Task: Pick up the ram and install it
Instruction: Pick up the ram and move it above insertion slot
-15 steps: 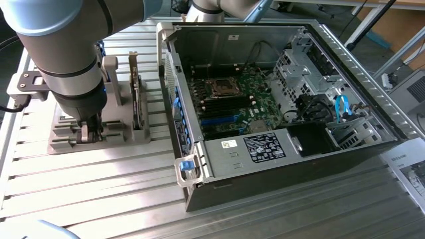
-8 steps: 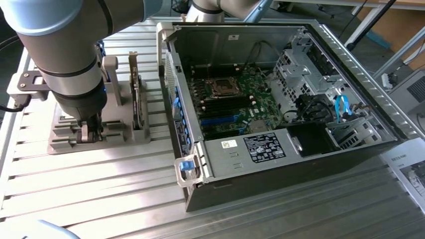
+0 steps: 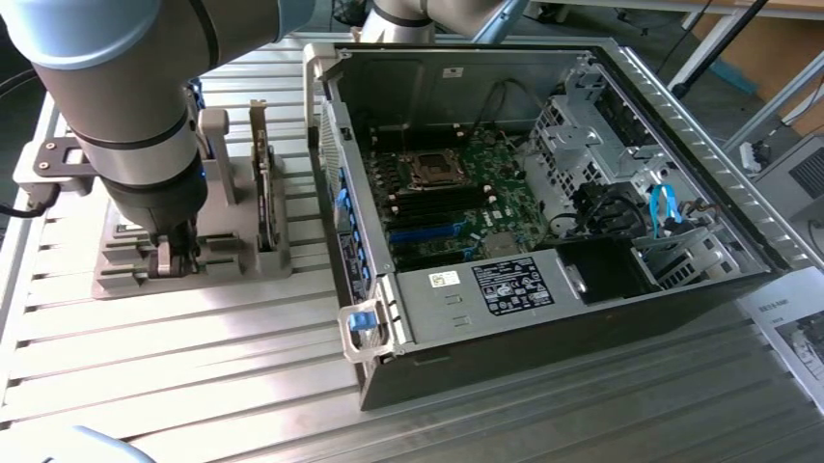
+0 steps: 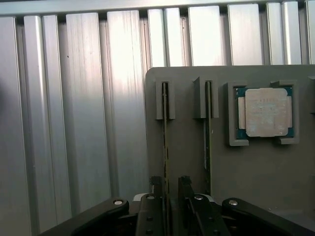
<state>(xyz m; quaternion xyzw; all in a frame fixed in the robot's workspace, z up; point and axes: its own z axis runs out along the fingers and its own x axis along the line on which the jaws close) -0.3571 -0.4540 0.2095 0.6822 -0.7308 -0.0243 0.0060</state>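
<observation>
Count: two rams (image 4: 165, 137); one dark upright card (image 3: 266, 183); one processor chip (image 4: 266, 112); one grey holder (image 4: 256, 172); one open computer case (image 3: 386, 82); one claw (image 4: 170, 183).

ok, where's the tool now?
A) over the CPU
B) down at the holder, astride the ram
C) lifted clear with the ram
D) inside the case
B: the tool is low on the holder with a finger either side of the ram, which sits in its slot; the CPU lies beside, the case apart.
</observation>
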